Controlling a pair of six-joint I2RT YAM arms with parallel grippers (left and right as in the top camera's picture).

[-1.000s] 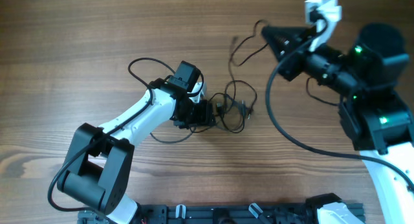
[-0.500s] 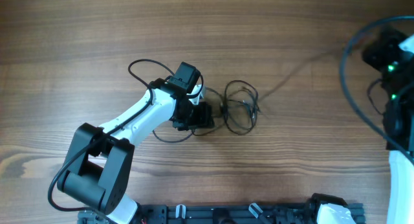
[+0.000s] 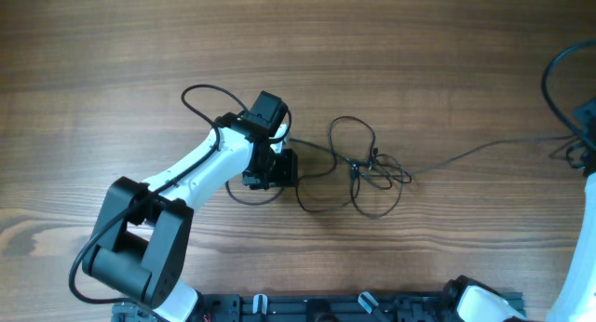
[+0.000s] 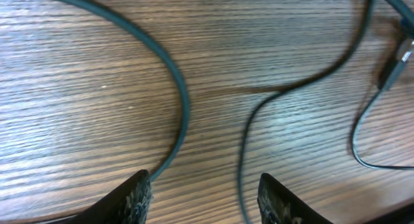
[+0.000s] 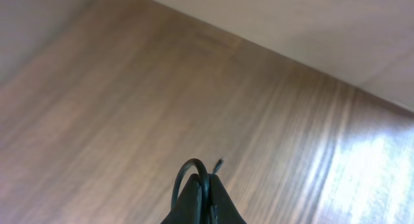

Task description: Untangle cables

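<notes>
The left arm's black two-finger gripper [image 4: 204, 199] sits low over the brown wood-grain table [image 3: 140, 61] with its fingers [image 4: 137, 197] apart. They clamp nothing. The thin black cables [image 3: 357, 167] lie mostly just ahead of these open fingertips as a loose tangle of loops on the wood. In the left wrist view two cords run through the gap between the tips: one curves in from the far left and passes close beside the left-hand tip, and the other bends down nearer the right-hand tip. Further ahead and to the right lies a small dark plug end [image 4: 390, 67].

The right arm's black two-finger gripper [image 5: 204, 191] is lifted well away from the tangle, at the table's far right edge. Its fingers are pressed together on a short loop of cable [image 5: 192, 162] that pokes out just beyond the tips. From the tangle a single strand [image 3: 484, 150] stretches across the table towards that side.
</notes>
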